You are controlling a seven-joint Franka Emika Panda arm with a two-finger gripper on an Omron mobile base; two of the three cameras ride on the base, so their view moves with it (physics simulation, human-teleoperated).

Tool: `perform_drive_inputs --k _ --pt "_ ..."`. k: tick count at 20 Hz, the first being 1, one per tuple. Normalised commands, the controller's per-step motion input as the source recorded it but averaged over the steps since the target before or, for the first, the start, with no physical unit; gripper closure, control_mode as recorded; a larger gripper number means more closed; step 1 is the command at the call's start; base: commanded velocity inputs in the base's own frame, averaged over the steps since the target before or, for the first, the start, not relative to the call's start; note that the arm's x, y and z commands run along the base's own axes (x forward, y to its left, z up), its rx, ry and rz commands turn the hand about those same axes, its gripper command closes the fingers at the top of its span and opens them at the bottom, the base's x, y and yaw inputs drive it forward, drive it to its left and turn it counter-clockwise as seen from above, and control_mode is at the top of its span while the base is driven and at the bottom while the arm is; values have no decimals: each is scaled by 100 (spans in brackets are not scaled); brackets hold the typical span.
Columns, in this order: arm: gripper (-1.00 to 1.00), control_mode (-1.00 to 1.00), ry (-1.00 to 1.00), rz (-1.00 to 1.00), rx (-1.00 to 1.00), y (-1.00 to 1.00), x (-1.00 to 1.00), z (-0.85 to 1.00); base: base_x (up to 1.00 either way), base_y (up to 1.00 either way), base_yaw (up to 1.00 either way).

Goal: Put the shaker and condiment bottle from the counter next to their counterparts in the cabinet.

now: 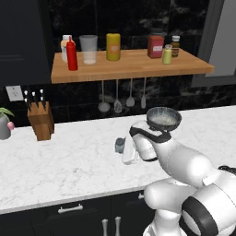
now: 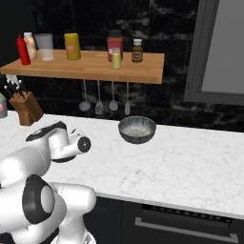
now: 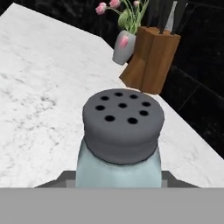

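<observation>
The tool [image 3: 118,183] is closed on the shaker [image 3: 119,144]: in the hand view the pale grey-blue body with its dark perforated cap is seen right between the fingertips, filling the lower middle. In the left base view the shaker [image 1: 120,145] is seen low over the tabletop [image 1: 69,161], just left of the white wrist; whether its base is touching the marble cannot be told. The red condiment bottle [image 1: 71,55] is already placed on the wooden shelf [image 1: 129,69], at its left end, touching or just in front of the peach bottle [image 1: 65,45] with the white cap. The yellow-green shaker [image 1: 167,55] with the silver cap is stood toward the shelf's right end, beside a red jar [image 1: 156,45]. A clear cup [image 1: 88,49] and a yellow jar [image 1: 113,46] are set between. A dark bowl [image 2: 137,129] is placed on the tabletop, near the back wall. A knife block [image 1: 40,120] and a potted plant [image 3: 124,33] are seen at the left.
</observation>
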Motion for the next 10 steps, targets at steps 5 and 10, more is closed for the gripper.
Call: perform_drive_inputs --k 5,10 --pt "100 -100 0 -25 0 -11 -1 84 0 0 0" --pt "100 -100 0 -30 0 -25 -5 89 0 0 0"
